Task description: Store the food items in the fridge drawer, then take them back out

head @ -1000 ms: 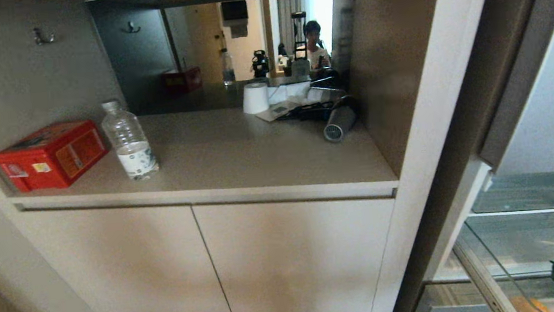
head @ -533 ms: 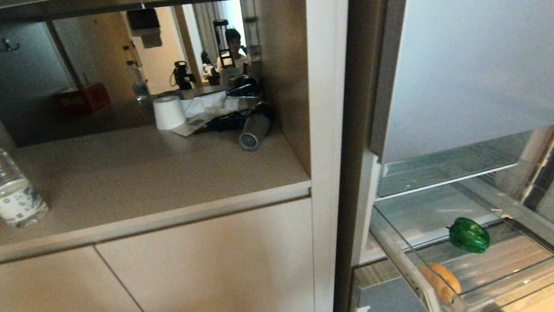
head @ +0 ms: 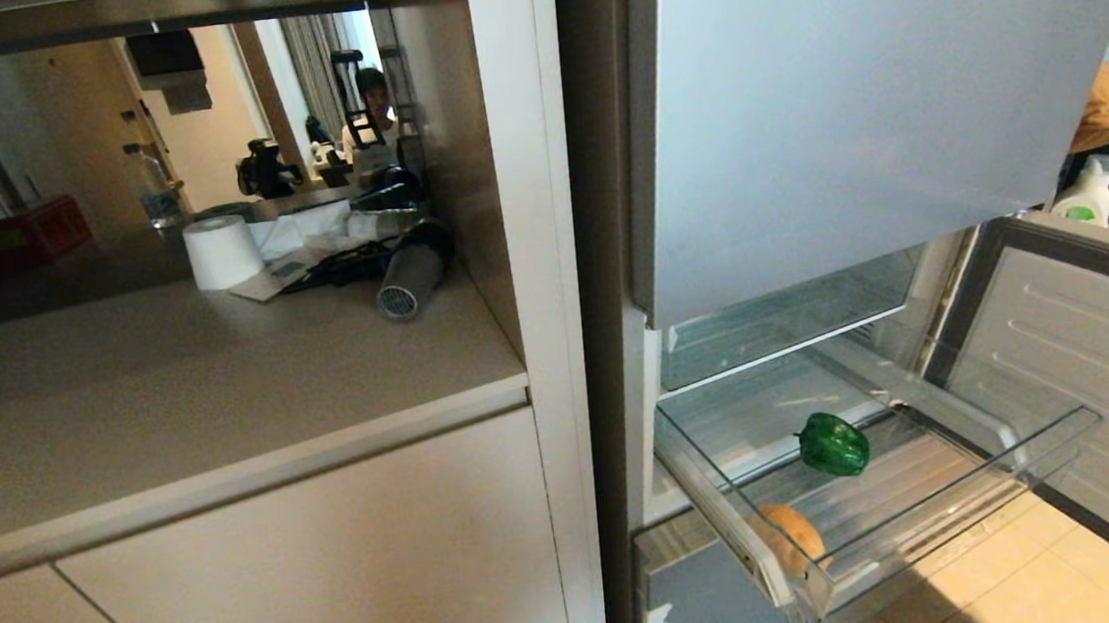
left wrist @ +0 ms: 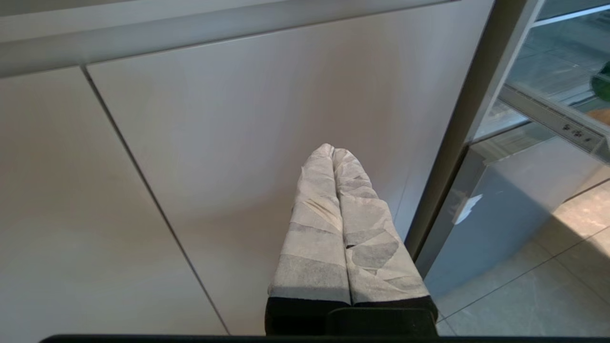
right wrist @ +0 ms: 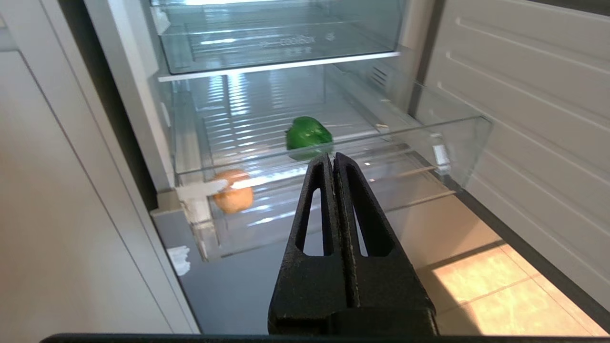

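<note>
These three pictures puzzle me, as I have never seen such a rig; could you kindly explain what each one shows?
They come from a two-armed wheeled robot. The head view looks down at a counter with a paper roll and hair dryer, beside an open fridge. Its pulled-out clear drawer holds a green pepper and a potato. The other two cameras sit on the wrists. The left gripper, wrapped in white, is shut and empty before a cabinet door. The right gripper, black, is shut and empty, pointing at the drawer.
</note>
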### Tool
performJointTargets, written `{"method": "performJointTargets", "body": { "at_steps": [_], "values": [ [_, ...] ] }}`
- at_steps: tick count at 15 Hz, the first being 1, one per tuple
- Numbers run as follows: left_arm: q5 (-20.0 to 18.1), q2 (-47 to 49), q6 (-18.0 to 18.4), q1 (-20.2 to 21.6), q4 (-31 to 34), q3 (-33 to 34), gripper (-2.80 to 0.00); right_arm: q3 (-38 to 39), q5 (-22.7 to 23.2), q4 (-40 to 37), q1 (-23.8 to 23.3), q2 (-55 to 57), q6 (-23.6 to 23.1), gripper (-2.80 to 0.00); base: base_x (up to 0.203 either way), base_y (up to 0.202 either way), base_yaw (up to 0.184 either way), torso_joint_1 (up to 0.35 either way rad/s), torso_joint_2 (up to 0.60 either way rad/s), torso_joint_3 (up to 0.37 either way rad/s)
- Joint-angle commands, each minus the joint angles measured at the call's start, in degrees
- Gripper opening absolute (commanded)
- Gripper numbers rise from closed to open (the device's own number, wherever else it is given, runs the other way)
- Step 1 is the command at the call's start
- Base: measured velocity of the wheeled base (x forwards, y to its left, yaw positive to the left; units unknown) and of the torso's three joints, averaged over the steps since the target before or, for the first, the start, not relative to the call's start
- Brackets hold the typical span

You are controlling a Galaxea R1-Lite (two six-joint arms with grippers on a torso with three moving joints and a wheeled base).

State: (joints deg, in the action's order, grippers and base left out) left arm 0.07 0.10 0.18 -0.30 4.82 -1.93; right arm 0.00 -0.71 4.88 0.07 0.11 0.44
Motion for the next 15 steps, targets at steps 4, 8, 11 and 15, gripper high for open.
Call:
{"method": "performJointTargets", "body": {
  "at_steps": [4, 8, 11, 15],
  "values": [
    [0.0, 0.1, 0.0, 0.0, 0.0, 0.0, -2.80, 1.4, -0.2, -0.2, -0.8, 9.6, 1.5, -2.80, 0.000, 0.000, 0.000, 0.000, 0.00, 0.000],
    [0.0, 0.1, 0.0, 0.0, 0.0, 0.0, -2.80, -2.4, 0.4, 1.7, -5.3, 25.5, 8.1, -2.80, 0.000, 0.000, 0.000, 0.000, 0.00, 0.000],
    [0.0, 0.1, 0.0, 0.0, 0.0, 0.0, -2.80, -7.3, 1.7, 5.5, -13.5, 44.1, 19.0, -2.80, 0.000, 0.000, 0.000, 0.000, 0.00, 0.000],
    [0.0, 0.1, 0.0, 0.0, 0.0, 0.0, -2.80, -10.8, 13.6, 12.8, -39.1, 64.7, 25.8, -2.80, 0.000, 0.000, 0.000, 0.000, 0.00, 0.000]
  ]
}}
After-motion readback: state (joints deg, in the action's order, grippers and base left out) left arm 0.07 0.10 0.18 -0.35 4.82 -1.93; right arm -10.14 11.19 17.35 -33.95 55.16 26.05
